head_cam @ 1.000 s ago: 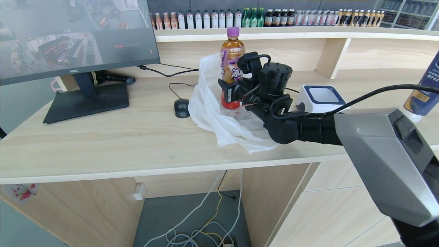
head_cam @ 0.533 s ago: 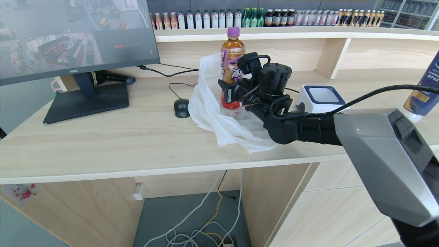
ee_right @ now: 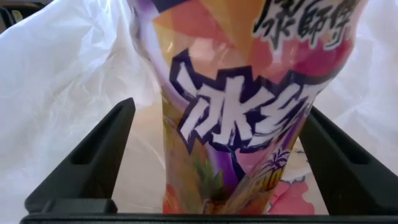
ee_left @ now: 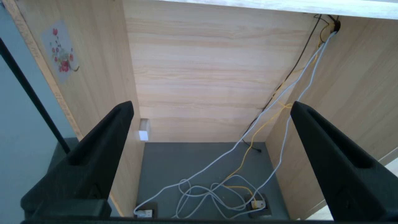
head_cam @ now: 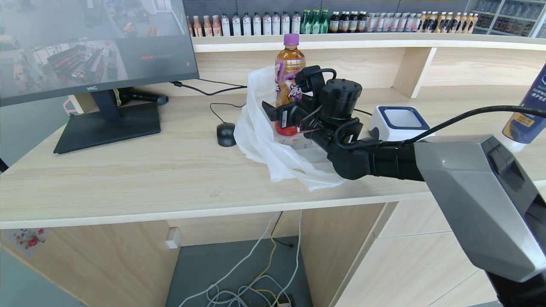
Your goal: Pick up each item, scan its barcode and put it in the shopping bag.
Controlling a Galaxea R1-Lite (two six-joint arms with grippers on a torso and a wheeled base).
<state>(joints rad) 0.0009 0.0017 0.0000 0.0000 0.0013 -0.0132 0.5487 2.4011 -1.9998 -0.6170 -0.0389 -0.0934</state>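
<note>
**Item: bottle** [head_cam: 289,68] [ee_right: 249,112]. Amber drink, purple cap, purple and orange label. It stands upright inside the open mouth of the shopping bag [head_cam: 260,132] [ee_right: 62,81], its red base on the bag's lower layer, which lies flat on the desk [head_cam: 128,179].

**Shopping bag.** White thin plastic, crumpled, rising behind and to the left of the bottle and trailing toward the desk's front edge.

**Right gripper** [head_cam: 286,96] [ee_right: 217,112]. Level with the bottle's label, one finger on each side. The fingers are spread, with a gap showing between each one and the bottle.

**Change since a second ago.** The jaws were closed against the bottle's lower label. The near finger has since swung outward to the left, off the bottle. The bottle has kept its place and stayed upright.

**Left gripper** [ee_left: 212,109]. Fingers set wide apart with nothing between them. It is low beside the desk, facing the wooden panel beneath it and the loose cables [ee_left: 249,168] on the floor.

**Surroundings on the desk.**
- Scanner [head_cam: 399,121]: white box with a dark-framed window, just right of the bag.
- Mouse [head_cam: 226,133]: black, just left of the bag.
- Monitor [head_cam: 94,42]: on a black stand, at far left.
- Blue bottle [head_cam: 529,111]: at the right edge.

**Shelf behind.** A row of drinks [head_cam: 332,22].
</note>
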